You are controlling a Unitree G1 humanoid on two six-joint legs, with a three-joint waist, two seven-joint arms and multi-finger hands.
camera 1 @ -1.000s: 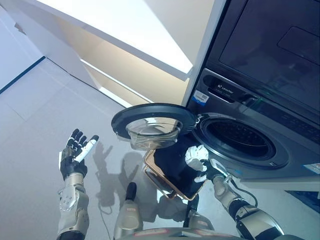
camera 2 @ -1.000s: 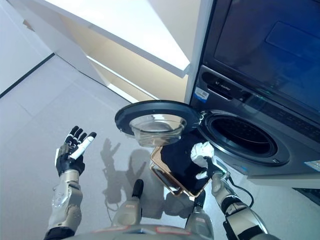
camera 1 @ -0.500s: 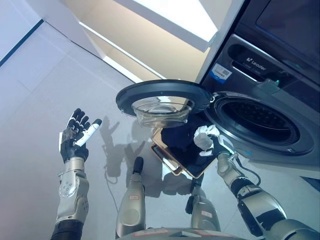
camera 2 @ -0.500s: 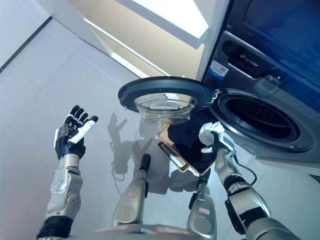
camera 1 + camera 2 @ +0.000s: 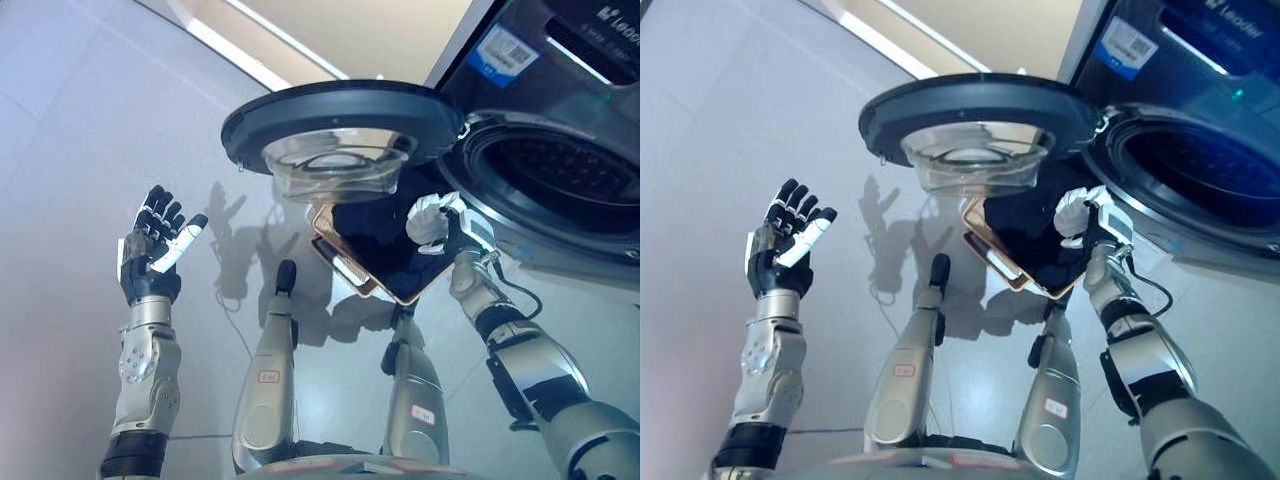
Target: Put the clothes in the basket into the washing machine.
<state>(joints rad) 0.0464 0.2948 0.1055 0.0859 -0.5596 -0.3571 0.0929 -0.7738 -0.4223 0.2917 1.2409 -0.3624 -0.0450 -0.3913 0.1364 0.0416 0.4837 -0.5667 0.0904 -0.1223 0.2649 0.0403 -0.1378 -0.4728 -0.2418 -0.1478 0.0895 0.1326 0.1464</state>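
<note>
A basket with a tan rim (image 5: 345, 268) stands on the floor under the washing machine's open round door (image 5: 340, 120). Dark clothes (image 5: 375, 235) fill the basket. My right hand (image 5: 432, 220) rests on the clothes at the basket's right side, its fingers spread, with a crumpled white cloth at them. The drum opening (image 5: 565, 175) is just to the right of that hand and looks dark inside. My left hand (image 5: 152, 258) is held up at the left, well away from the basket, with its fingers spread and holding nothing.
The open door with its glass bowl (image 5: 335, 165) overhangs the basket's far side. The machine's front panel (image 5: 560, 50) runs along the upper right. Grey tiled floor (image 5: 90, 130) lies to the left, with a pale cabinet base (image 5: 300, 30) at the top.
The camera has tilted down, so the whole picture has shifted upward. Both hands have moved lower: the right on the clothes in the basket, the left raised and spread.
</note>
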